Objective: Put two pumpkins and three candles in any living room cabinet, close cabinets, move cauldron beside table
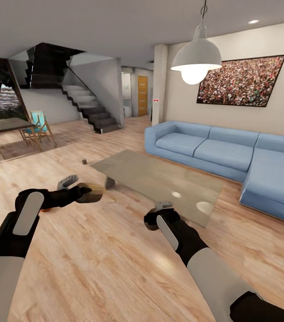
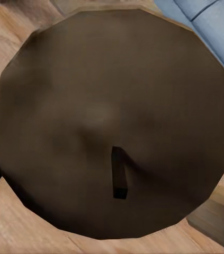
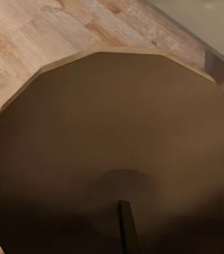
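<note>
While the base stands on the wood floor (image 1: 115, 268) in the living room, head view: left gripper (image 1: 84, 193) carries a brown drum-shaped thing, likely a candle (image 1: 92, 195), clear of the floor near the low grey-brown bench (image 1: 159, 179). Its fingers look closed on the candle's sides. Right gripper (image 1: 162, 206) sits by the bench's near edge, with the blue sofa (image 1: 213, 152) behind; fingers' gap: cannot tell.

Left wrist view: candle top (image 2: 112, 106) close up, faceted, short dark wick.

Right wrist view: a second candle (image 3: 117, 148), same look, over the floor.

Handling guess: light, rigid, waxy-slick. Grip mid-body on the sides, keep upright, don't squeeze hard. What the cabinet holds: cannot tell.
</note>
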